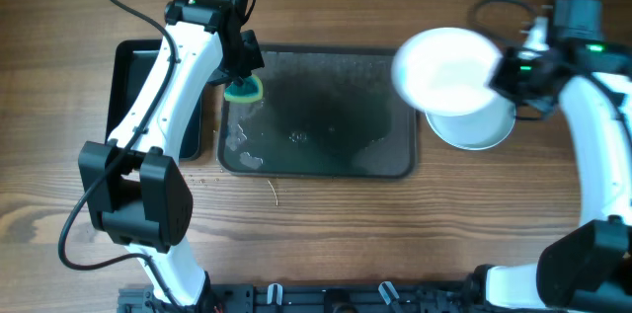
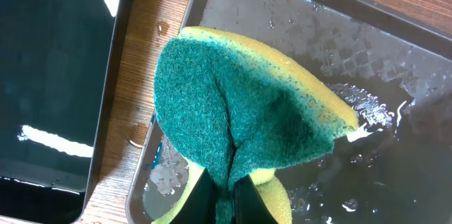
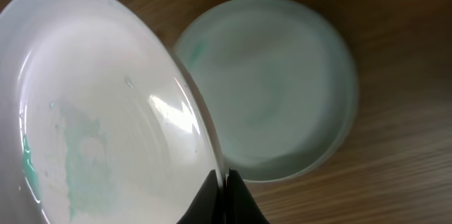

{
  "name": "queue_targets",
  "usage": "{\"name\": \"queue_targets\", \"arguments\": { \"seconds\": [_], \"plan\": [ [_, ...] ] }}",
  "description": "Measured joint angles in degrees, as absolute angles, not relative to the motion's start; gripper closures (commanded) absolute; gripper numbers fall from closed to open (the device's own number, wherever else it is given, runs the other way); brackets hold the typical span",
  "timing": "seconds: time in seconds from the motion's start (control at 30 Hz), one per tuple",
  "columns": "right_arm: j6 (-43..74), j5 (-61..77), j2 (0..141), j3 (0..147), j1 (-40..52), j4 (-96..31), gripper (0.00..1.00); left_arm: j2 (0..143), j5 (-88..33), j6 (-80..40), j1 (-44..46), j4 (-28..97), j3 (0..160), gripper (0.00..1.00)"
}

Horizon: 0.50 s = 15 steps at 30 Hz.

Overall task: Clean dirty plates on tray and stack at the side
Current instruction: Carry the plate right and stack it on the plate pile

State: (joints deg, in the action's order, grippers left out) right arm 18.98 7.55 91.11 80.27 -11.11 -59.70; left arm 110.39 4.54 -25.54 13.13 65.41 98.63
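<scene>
My right gripper (image 3: 224, 179) is shut on the rim of a white plate (image 1: 444, 68) and holds it tilted in the air, right of the dark grey tray (image 1: 395, 160). In the right wrist view the white plate (image 3: 99, 111) shows faint teal-green smears. A pale blue plate (image 3: 272, 86) lies on the table below it, also seen from overhead (image 1: 479, 130). My left gripper (image 2: 227, 199) is shut on a green and yellow sponge (image 2: 240, 111), held over the tray's wet far left corner (image 2: 395, 75); from overhead the sponge (image 1: 243, 89) is there too. A third plate is out of view.
A smaller glossy black tray (image 1: 133, 76) sits left of the grey tray, partly under my left arm; it also shows in the left wrist view (image 2: 49, 75). Foam and water spots lie on the grey tray's left part (image 1: 242, 145). Wooden table lies all around.
</scene>
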Motion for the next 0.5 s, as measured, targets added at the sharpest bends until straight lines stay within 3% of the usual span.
{"name": "queue_targets", "arguments": {
  "seconds": [0.2, 0.5],
  "plan": [
    [19.25, 4.40, 94.52, 80.27, -19.18, -59.92, 0.96, 110.39, 4.36, -25.54, 13.13, 65.41, 98.63, 0.96],
    [19.22, 1.13, 103.88, 80.27, -19.73, -60.47, 0.96, 110.39, 4.36, -25.54, 13.13, 65.41, 98.63, 0.96]
  ]
}}
